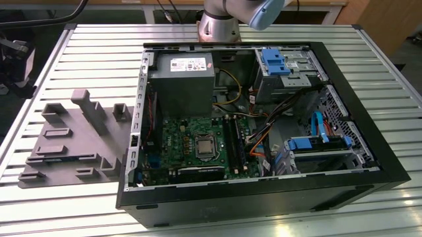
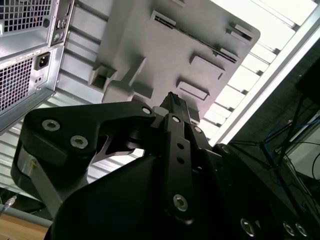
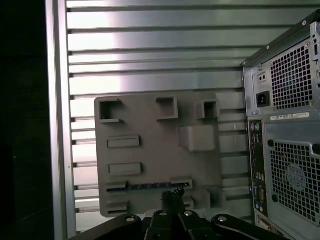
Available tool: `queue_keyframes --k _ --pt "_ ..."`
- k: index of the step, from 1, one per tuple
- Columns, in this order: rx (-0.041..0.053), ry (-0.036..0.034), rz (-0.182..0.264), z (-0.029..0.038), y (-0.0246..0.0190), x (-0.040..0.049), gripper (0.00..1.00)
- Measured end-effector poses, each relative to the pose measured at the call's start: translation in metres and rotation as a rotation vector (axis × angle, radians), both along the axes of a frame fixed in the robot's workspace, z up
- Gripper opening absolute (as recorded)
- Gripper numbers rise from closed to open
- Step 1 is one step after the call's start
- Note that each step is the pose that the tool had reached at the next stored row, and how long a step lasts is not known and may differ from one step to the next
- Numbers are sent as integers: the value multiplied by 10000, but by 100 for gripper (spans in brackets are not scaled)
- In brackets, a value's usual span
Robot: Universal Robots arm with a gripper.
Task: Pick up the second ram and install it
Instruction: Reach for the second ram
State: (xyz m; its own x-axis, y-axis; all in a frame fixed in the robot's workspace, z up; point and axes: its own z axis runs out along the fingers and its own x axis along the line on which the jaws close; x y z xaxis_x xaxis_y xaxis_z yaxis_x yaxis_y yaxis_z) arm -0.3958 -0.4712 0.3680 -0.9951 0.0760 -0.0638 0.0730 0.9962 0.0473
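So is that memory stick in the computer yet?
Out, not installed. The memory stick lies in a slot of the grey fixture beside the computer case, the gripper over it.

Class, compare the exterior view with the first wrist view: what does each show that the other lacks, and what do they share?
Exterior view's own: the inside of the open case, with the motherboard, the power supply and the blue drive brackets.
First wrist view's own: the case's rear panel with its power socket.
Shared: the grey fixture plate, the second ram lying in it, and the slatted table.
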Motion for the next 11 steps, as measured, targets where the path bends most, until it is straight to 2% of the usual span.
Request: queue_keyframes --k 11 --pt "1 -1 0 -30 -23 -39 11"
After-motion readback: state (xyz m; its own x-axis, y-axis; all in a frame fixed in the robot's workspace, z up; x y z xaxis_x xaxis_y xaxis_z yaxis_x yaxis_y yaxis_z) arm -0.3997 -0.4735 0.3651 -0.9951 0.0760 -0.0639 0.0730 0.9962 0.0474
